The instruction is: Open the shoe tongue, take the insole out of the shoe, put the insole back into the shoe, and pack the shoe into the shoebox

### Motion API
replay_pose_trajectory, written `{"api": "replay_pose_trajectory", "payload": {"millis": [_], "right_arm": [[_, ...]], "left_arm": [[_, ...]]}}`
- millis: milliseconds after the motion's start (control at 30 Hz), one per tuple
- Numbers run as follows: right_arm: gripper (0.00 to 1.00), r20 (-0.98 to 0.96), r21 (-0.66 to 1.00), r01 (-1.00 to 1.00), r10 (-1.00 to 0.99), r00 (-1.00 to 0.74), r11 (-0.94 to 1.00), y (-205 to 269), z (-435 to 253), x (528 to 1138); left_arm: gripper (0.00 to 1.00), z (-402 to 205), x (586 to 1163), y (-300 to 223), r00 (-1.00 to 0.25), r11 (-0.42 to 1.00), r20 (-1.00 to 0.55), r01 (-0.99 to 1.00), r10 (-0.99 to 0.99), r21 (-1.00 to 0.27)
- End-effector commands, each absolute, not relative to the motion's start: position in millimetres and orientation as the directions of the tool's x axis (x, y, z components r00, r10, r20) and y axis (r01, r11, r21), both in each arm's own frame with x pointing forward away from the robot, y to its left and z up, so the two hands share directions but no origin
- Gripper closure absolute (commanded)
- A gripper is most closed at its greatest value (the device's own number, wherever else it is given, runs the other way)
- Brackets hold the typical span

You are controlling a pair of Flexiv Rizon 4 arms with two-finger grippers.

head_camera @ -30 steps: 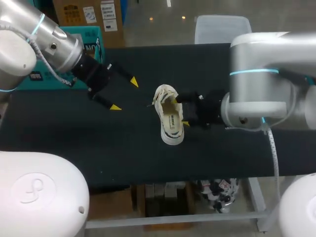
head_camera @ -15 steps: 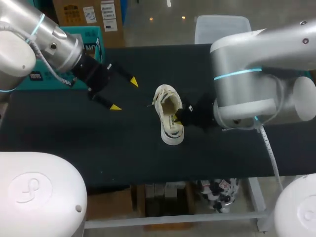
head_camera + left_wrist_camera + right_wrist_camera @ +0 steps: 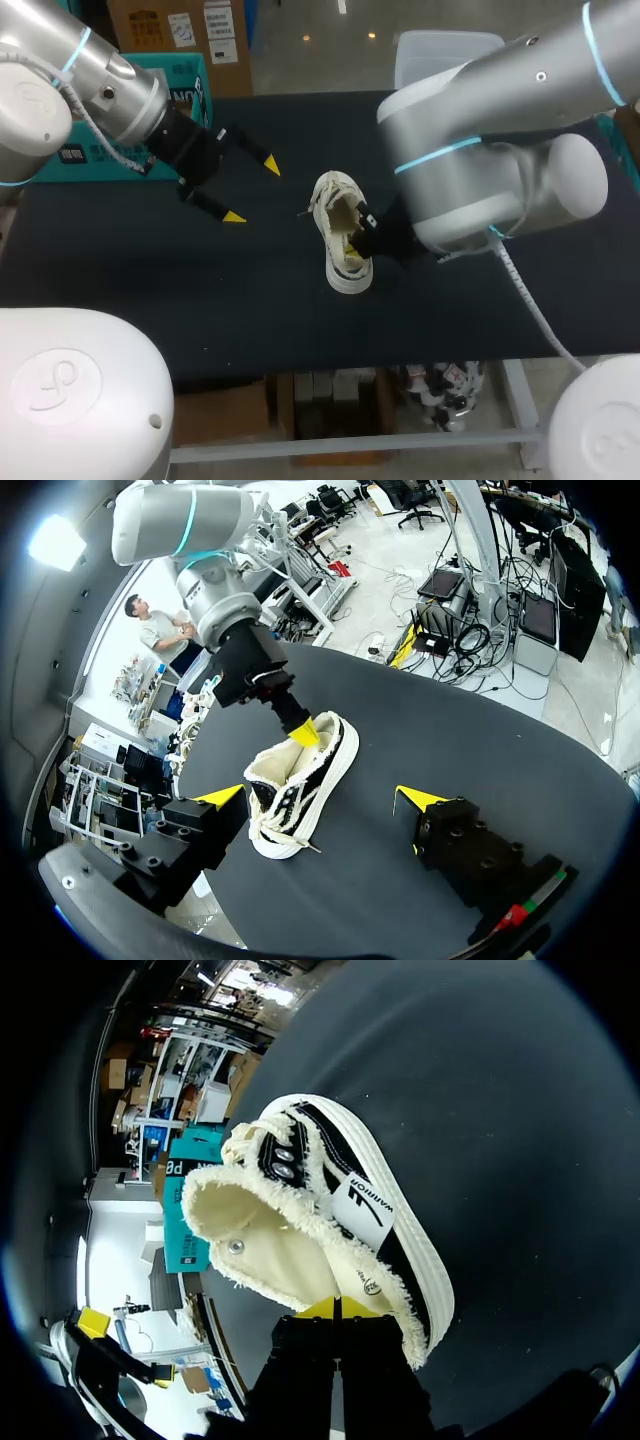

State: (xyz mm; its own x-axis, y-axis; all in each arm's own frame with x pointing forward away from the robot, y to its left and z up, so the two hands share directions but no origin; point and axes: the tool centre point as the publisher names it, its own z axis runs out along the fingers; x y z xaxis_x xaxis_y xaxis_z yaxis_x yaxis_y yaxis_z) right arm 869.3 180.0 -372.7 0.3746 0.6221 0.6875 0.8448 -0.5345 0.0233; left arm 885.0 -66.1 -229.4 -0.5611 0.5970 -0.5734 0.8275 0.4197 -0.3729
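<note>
A white low-top shoe [image 3: 340,235] with black stripes lies in the middle of the black table [image 3: 250,290], its opening facing up. My right gripper [image 3: 358,240] reaches into the shoe at the heel. In the right wrist view its yellow tips [image 3: 337,1307] are pinched together on the heel end of the cream insole [image 3: 300,1260]. The left wrist view shows the shoe [image 3: 300,780] ahead of my open left gripper [image 3: 320,798], with the right gripper [image 3: 303,732] dipping into it. My left gripper [image 3: 252,191] hangs over the table to the shoe's left, holding nothing.
A teal box [image 3: 150,110] stands at the table's back left, partly hidden behind my left arm. My right arm's large body [image 3: 480,170] hangs over the table's right half. Bare black tabletop lies in front of the shoe.
My right gripper has shut inside the shoe's heel, and the right arm has swung leftward over the table. The shoe and my left arm have kept still.
</note>
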Motion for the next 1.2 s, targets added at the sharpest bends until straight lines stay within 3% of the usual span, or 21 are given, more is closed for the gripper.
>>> {"api": "replay_pose_trajectory", "payload": {"millis": [33,367,767,833,933,1067,1100,1133,1167,1200], "right_arm": [[1.00,0.483,0.013,0.836,0.735,0.475,-0.548,182,-387,877],[1.00,0.458,-0.016,0.810,0.716,0.527,-0.586,175,-409,883],[1.00,0.747,-0.113,0.883,0.547,0.377,-0.455,176,-353,876],[0.82,0.779,-0.120,0.903,0.524,0.343,-0.413,171,-343,874],[0.77,0.791,-0.114,0.918,0.525,0.315,-0.380,164,-335,876],[0.59,0.806,-0.108,0.951,0.535,0.255,-0.290,158,-327,880],[0.40,0.807,-0.108,0.957,0.538,0.242,-0.268,155,-326,881],[0.13,0.804,-0.112,0.966,0.551,0.225,-0.232,154,-325,881],[0.00,0.804,-0.132,0.973,0.554,0.218,-0.191,152,-324,881],[0.00,0.804,-0.163,0.978,0.556,0.209,-0.132,150,-322,882]], "left_arm": [[0.00,-229,885,-66,-0.561,0.420,-0.572,0.827,0.598,-0.373],[0.00,-229,885,-66,-0.561,0.420,-0.572,0.827,0.598,-0.373],[0.00,-229,885,-66,-0.561,0.420,-0.572,0.827,0.598,-0.373],[0.00,-229,885,-66,-0.561,0.420,-0.572,0.827,0.598,-0.373],[0.00,-229,885,-66,-0.561,0.420,-0.572,0.827,0.598,-0.373],[0.00,-228,886,-67,-0.606,0.458,-0.561,0.795,0.563,-0.398],[0.00,-228,886,-67,-0.629,0.460,-0.550,0.777,0.550,-0.429],[0.00,-227,885,-67,-0.647,0.478,-0.540,0.762,0.538,-0.437],[0.00,-227,883,-67,-0.684,0.514,-0.521,0.729,0.511,-0.452],[0.00,-228,883,-67,-0.723,0.533,-0.487,0.691,0.491,-0.488]]}}
